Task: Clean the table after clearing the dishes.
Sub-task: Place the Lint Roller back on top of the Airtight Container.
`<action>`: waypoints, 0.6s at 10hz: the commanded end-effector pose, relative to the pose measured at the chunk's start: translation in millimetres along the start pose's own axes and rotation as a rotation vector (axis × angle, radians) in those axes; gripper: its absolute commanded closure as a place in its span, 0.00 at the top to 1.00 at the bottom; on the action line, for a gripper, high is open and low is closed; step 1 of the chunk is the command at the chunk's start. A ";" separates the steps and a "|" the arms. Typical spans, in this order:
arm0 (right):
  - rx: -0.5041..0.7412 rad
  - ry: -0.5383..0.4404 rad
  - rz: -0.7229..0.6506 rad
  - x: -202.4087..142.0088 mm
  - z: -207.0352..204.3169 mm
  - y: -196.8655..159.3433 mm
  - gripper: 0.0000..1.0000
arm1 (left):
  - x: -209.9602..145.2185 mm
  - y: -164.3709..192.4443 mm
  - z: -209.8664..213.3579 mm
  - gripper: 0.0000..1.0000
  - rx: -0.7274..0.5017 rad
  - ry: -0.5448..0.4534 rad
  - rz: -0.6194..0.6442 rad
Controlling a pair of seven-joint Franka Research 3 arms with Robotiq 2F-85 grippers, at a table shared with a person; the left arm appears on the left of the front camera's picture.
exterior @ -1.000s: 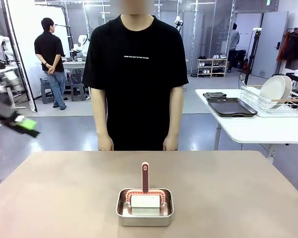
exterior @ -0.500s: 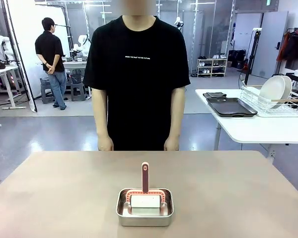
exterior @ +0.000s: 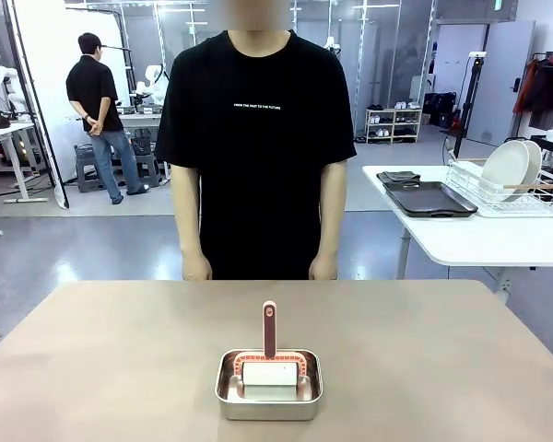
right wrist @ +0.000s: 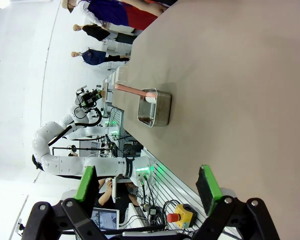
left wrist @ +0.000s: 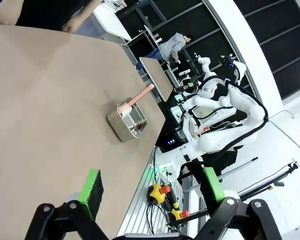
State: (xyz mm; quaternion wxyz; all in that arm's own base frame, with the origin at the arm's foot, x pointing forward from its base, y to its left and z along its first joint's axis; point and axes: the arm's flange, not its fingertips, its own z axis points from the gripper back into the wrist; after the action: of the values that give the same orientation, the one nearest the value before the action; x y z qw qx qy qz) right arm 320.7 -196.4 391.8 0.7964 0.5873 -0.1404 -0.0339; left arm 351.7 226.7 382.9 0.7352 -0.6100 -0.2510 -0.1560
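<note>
— Where are your claws right now?

— Both are pulled back off the table, at my own edge of it. My left gripper hangs past the table's near corner, its jaws spread wide with nothing between the green pads. My right gripper is the same: released, empty, fingers far apart, looking along the brownish top from the side.

— What is on the table?

— One small steel pan sits near the middle of my side. Inside it lies a white block under a pink frame, and a pink handle stands upright from the pan's far rim. From my left wrist the steel pan shows well ahead of the fingers, its handle slanting away. From my right wrist the pan lies sideways, handle pointing off toward the table's edge. The rest of the top is bare, matte and smooth.

— And the dishes?

— They are off my table. On a white side table to the far right stands a wire rack holding a white plate on edge, with a dark tray lying flat beside it. I cannot tell how many plates are stacked there.

— The person?

— A person in a black shirt stands at the far edge, arms straight down, both hands hanging just above the table's edge, touching nothing.
</note>
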 end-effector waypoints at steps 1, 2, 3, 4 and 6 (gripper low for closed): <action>-0.003 -0.008 0.003 -0.4 -0.4 1.6 1.00 | -9.7 -6.3 1.5 1.00 0.006 -0.006 0.007; -0.003 -0.008 0.003 -0.4 -0.4 1.6 1.00 | -9.7 -6.3 1.5 1.00 0.006 -0.006 0.007; -0.003 -0.008 0.003 -0.4 -0.4 1.6 1.00 | -9.7 -6.3 1.5 1.00 0.006 -0.006 0.007; -0.003 -0.008 0.003 -0.4 -0.4 1.6 1.00 | -9.7 -6.3 1.5 1.00 0.006 -0.006 0.007; -0.003 -0.008 0.003 -0.4 -0.4 1.6 1.00 | -9.7 -6.3 1.5 1.00 0.006 -0.006 0.007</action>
State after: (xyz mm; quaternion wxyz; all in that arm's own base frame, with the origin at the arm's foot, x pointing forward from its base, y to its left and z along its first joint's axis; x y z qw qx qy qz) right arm 320.6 -196.4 392.0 0.7964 0.5872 -0.1406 -0.0337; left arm 346.4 227.6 380.5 0.7348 -0.6115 -0.2521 -0.1503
